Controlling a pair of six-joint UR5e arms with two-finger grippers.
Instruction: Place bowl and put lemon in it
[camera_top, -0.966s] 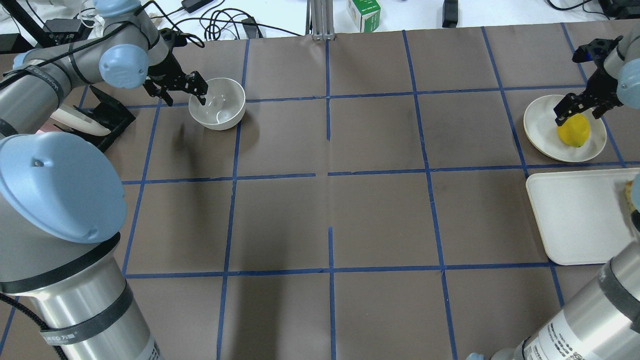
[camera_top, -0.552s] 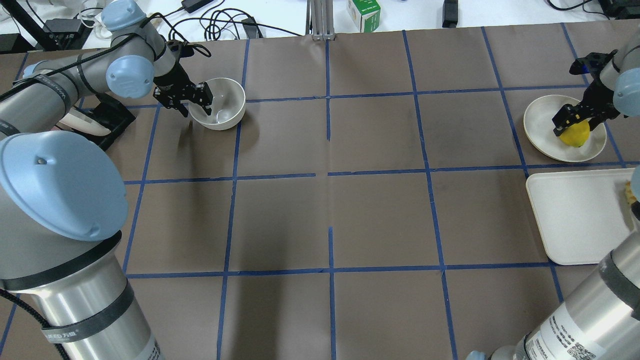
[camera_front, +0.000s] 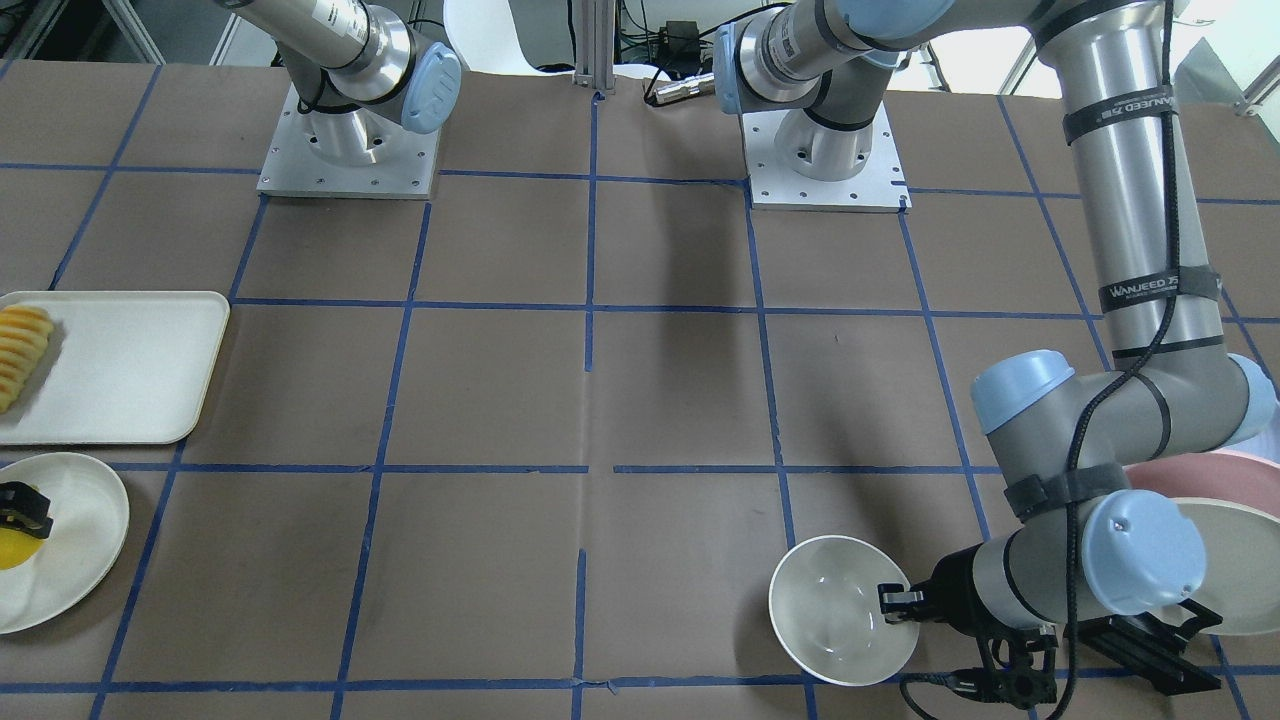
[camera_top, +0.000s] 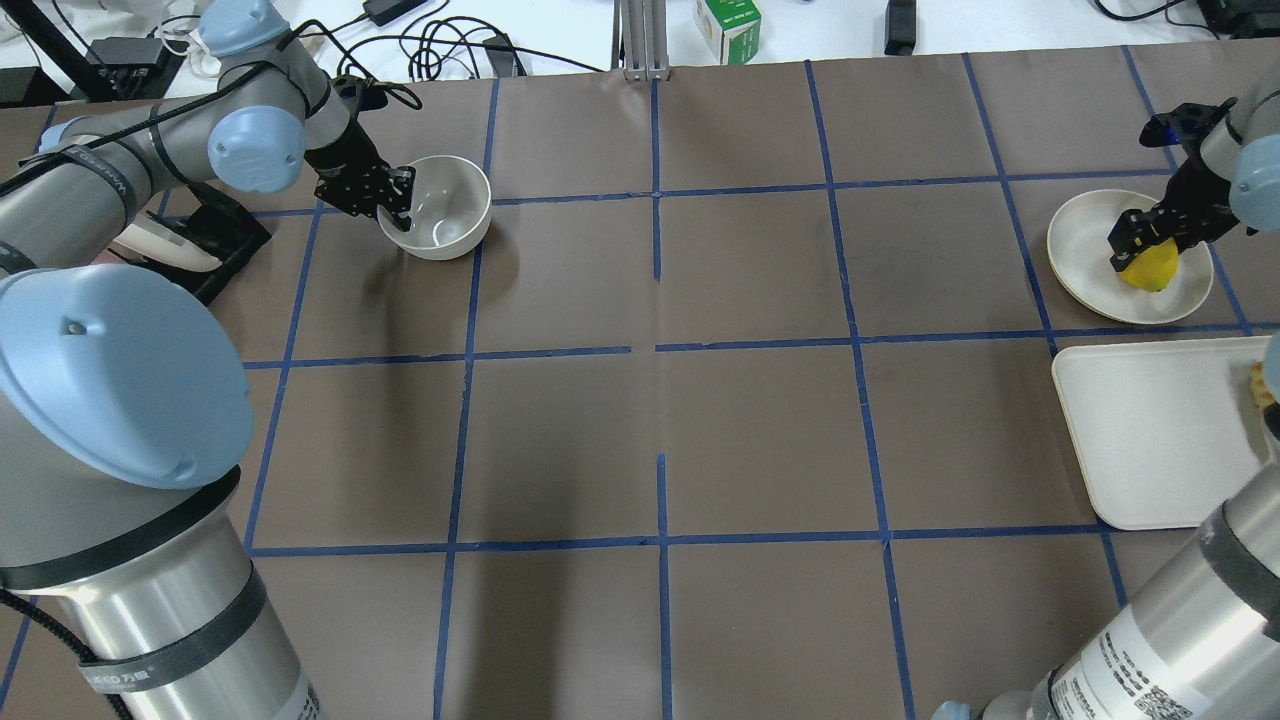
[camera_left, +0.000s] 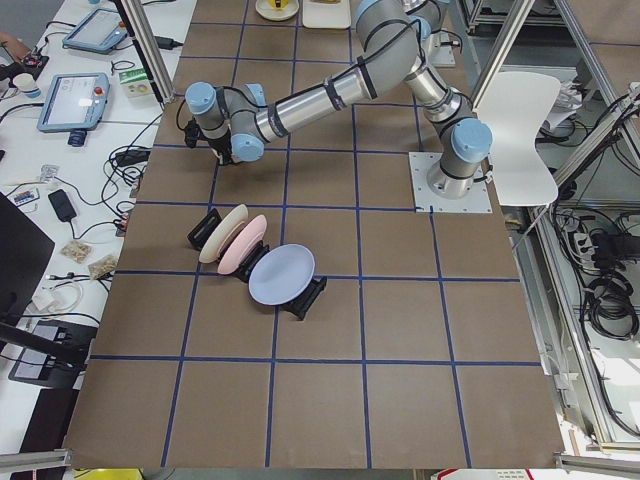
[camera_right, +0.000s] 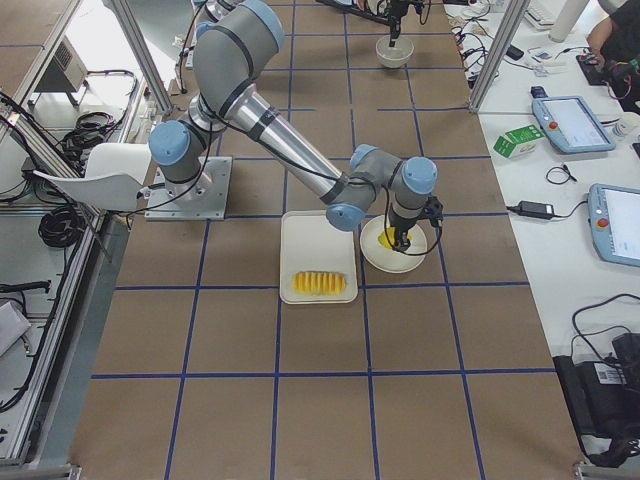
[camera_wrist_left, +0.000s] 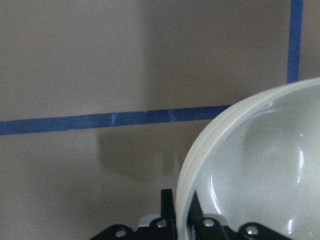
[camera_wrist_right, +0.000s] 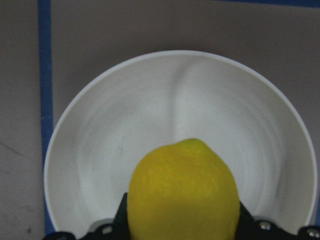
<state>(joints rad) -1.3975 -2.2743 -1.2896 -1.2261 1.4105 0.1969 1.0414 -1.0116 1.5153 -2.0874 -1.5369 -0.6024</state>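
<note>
The off-white bowl (camera_top: 445, 215) stands upright on the brown table at the far left; it also shows in the front view (camera_front: 835, 610) and the left wrist view (camera_wrist_left: 260, 170). My left gripper (camera_top: 395, 205) is shut on the bowl's near-left rim, one finger inside and one outside (camera_wrist_left: 167, 200). The yellow lemon (camera_top: 1150, 270) lies on a white plate (camera_top: 1080, 240) at the far right. My right gripper (camera_top: 1150, 232) is down over the lemon and shut on it; in the right wrist view the lemon (camera_wrist_right: 182, 200) fills the space between the fingers.
A white tray (camera_top: 1150, 430) lies just in front of the plate, with a ridged bread roll at its outer end. A black rack of plates (camera_top: 215, 240) stands left of the bowl. A green carton (camera_top: 728, 28) and cables lie beyond the table's far edge.
My left gripper came down over the bowl's rim and closed on it. My right gripper dropped onto the lemon and its fingers narrowed around it. The bowl and the lemon have stayed in place.
</note>
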